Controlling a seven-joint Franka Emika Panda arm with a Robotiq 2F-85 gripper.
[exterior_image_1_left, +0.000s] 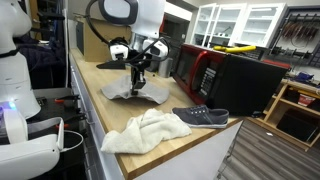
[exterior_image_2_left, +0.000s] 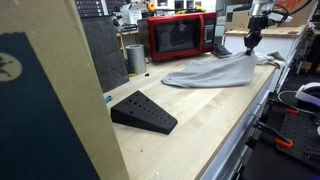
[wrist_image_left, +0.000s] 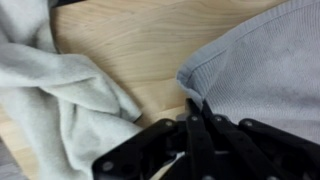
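A grey knit cloth (exterior_image_1_left: 137, 93) lies spread on the wooden table (exterior_image_1_left: 190, 135); it also shows in the other exterior view (exterior_image_2_left: 213, 70) and the wrist view (wrist_image_left: 262, 60). My gripper (exterior_image_1_left: 140, 76) stands straight down over the cloth. In an exterior view the gripper (exterior_image_2_left: 250, 42) sits at a raised peak of the cloth. In the wrist view the fingers (wrist_image_left: 195, 108) are pressed together on the cloth's hemmed corner. A pale towel (wrist_image_left: 50, 100) lies just beside that corner.
The crumpled white towel (exterior_image_1_left: 146, 131) lies near the table's front edge, with a dark shoe (exterior_image_1_left: 201, 116) beside it. A red microwave (exterior_image_2_left: 180, 35) and a metal cup (exterior_image_2_left: 135, 58) stand at the back. A black wedge-shaped object (exterior_image_2_left: 143, 111) lies nearer that camera.
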